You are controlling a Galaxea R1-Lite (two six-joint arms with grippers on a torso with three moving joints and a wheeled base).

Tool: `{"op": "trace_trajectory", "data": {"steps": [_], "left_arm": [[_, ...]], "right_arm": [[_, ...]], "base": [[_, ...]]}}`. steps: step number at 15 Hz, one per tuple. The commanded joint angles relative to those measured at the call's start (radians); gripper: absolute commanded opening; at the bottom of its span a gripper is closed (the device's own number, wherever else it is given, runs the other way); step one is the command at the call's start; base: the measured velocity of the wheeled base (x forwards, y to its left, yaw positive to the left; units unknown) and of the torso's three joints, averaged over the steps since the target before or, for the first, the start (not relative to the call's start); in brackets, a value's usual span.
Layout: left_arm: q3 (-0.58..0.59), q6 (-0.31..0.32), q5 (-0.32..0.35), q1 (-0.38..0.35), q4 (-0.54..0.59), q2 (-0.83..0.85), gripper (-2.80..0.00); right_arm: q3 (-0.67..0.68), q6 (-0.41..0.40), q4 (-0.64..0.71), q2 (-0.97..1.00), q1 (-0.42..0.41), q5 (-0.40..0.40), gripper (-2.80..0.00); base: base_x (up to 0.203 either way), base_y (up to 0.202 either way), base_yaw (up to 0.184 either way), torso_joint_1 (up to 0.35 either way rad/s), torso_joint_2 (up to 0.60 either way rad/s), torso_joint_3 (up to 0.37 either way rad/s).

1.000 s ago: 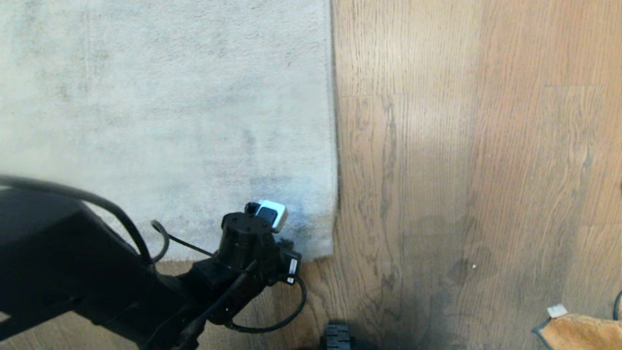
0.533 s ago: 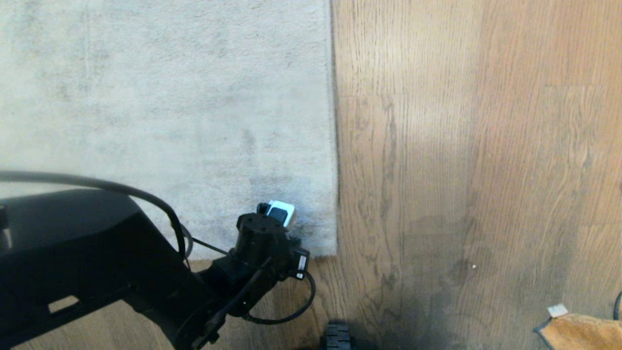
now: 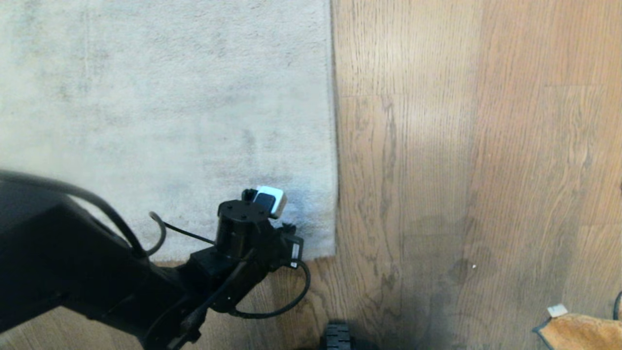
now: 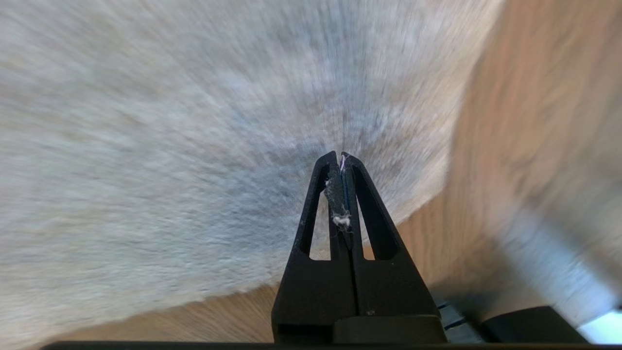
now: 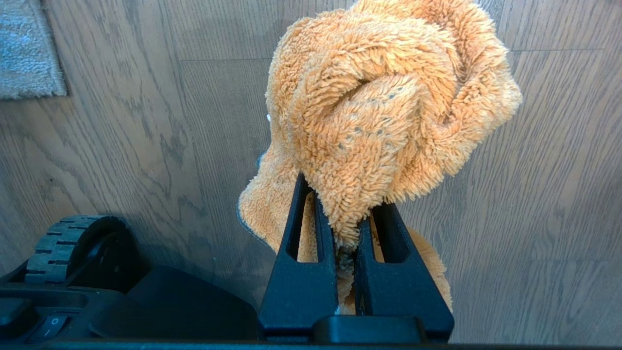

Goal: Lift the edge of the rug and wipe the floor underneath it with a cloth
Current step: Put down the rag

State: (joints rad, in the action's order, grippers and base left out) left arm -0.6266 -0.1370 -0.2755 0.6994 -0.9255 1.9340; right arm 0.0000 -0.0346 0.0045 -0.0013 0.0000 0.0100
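The pale rug [image 3: 170,107] lies flat on the wooden floor [image 3: 437,146]. Its rug edge [image 3: 335,146] runs straight down to a square near corner [image 3: 331,252]. My left arm's wrist [image 3: 243,228] hangs over that corner. In the left wrist view the left gripper [image 4: 340,156] is shut, with only lint between its fingers [image 4: 318,194], pointing down at the rug [image 4: 170,146] just inside the corner. The fluffy orange cloth [image 5: 388,97] is bunched up in my right gripper [image 5: 340,194], which is shut on it above bare floor [image 5: 559,194]. The cloth [image 3: 578,331] also shows at the head view's lower right.
My base's black wheel [image 3: 337,338] sits on the floor just near of the rug corner, and shows again as the wheel [image 5: 63,243] in the right wrist view. Bare planks stretch to the right of the rug.
My left wrist swung a little right and nearer, then came back and now sits slightly farther in over the rug corner. The rug stays flat. The right arm and cloth have not moved.
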Motion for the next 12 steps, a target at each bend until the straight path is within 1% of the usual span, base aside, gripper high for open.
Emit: {"op": "trace_trajectory", "data": {"steps": [1,3,5,8,10,12], "left_arm": [[0.029,-0.001,-0.004,-0.012,0.036,-0.179,-2.80],[0.071,-0.001,-0.004,-0.027,0.104,-0.319,-2.80],[0.122,0.002,-0.001,-0.059,0.158,-0.448,-2.80],[0.206,0.035,0.004,-0.125,0.253,-0.666,-2.80],[0.250,0.058,0.005,-0.186,0.338,-0.830,-2.80],[0.297,0.087,0.008,-0.271,0.412,-0.990,-2.80]], "right_arm": [[0.000,-0.001,0.000,0.001,0.000,0.001,-2.80],[0.000,-0.001,0.000,0.001,0.000,0.001,-2.80],[0.000,-0.001,0.000,0.001,0.000,0.001,-2.80],[0.000,-0.001,0.000,0.001,0.002,0.001,-2.80],[0.000,-0.001,0.000,0.001,0.000,0.001,-2.80],[0.000,-0.001,0.000,0.001,0.002,0.001,-2.80]], "base": [[0.000,0.000,0.000,0.000,0.00,0.000],[0.000,0.000,0.000,0.000,0.00,0.000],[0.000,0.000,0.000,0.000,0.00,0.000],[0.000,0.000,0.000,0.000,0.00,0.000],[0.000,0.000,0.000,0.000,0.00,0.000],[0.000,0.000,0.000,0.000,0.00,0.000]]}}
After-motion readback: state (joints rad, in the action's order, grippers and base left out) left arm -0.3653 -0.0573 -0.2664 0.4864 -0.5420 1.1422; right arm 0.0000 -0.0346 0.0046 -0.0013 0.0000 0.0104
